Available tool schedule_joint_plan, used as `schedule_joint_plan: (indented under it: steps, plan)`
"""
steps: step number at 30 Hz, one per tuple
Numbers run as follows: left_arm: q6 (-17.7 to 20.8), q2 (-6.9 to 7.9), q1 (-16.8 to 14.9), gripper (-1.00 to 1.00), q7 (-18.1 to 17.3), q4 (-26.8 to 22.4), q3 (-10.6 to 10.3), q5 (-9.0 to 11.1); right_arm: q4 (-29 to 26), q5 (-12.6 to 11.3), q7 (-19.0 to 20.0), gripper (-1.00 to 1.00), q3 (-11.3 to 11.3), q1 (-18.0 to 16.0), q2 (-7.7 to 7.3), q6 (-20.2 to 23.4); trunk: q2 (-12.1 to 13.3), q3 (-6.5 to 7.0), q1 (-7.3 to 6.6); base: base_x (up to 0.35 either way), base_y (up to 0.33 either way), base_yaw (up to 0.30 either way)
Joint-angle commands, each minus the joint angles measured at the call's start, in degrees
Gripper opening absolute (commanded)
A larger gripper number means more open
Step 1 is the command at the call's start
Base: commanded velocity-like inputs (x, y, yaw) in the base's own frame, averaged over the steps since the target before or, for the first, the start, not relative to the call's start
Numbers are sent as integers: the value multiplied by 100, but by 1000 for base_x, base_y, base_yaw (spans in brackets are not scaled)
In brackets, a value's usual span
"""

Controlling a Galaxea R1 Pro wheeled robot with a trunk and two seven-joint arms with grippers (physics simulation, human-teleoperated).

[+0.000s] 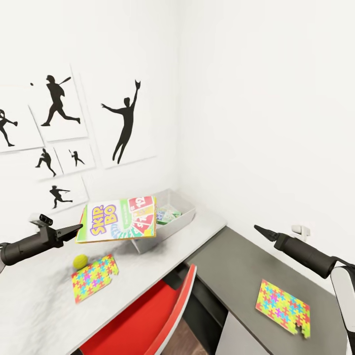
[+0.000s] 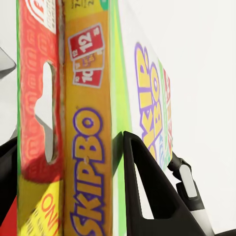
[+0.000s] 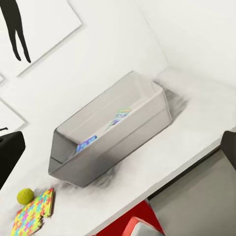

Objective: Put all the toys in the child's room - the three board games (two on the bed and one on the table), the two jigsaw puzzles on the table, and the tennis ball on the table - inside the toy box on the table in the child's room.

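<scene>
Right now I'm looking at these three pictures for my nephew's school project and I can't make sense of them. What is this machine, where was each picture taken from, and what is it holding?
It is a simulated two-armed robot that a person steers. The big picture comes from a camera on its head, looking down over both arms. The other two come from cameras near each gripper.

The left gripper is shut on a Skip-Bo game box, held in the air in front of the grey toy box; the left wrist camera sees that box very close up. The right gripper holds nothing; whether it is open is hard to tell. Its camera looks at the toy box, which already has some colourful things inside.

On the desk lie a tennis ball touching one jigsaw puzzle, and a second puzzle on the dark part. A red chair stands in front.
</scene>
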Motion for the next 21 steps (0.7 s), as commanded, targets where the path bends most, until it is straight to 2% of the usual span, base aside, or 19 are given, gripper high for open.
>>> schedule_joint_plan:
  steps: [1, 7, 17, 21]
  plan:
    - [52, 2, -5, -100, -6, 0, -3, 20, -3, -10, 22, 100, -7, -7, 0, 34, -12, -13, 5, 177, 0, 0]
    - [52, -7, -5, -100, -6, 0, -3, 20, -7, -10, 51, 100, -7, -7, 2, 34, -12, -13, 5, 249, -70, 150]
    - [52, -13, -5, -100, -6, 0, -3, 28, -7, -10, 53, 100, 2, -7, 0, 34, -12, -13, 5, 38, -20, 286]
    - [52, -22, -5, -100, -6, -12, -3, 29, -7, -10, 54, 100, 2, -7, 0, 34, -12, -13, 5, 159, 43, 292]
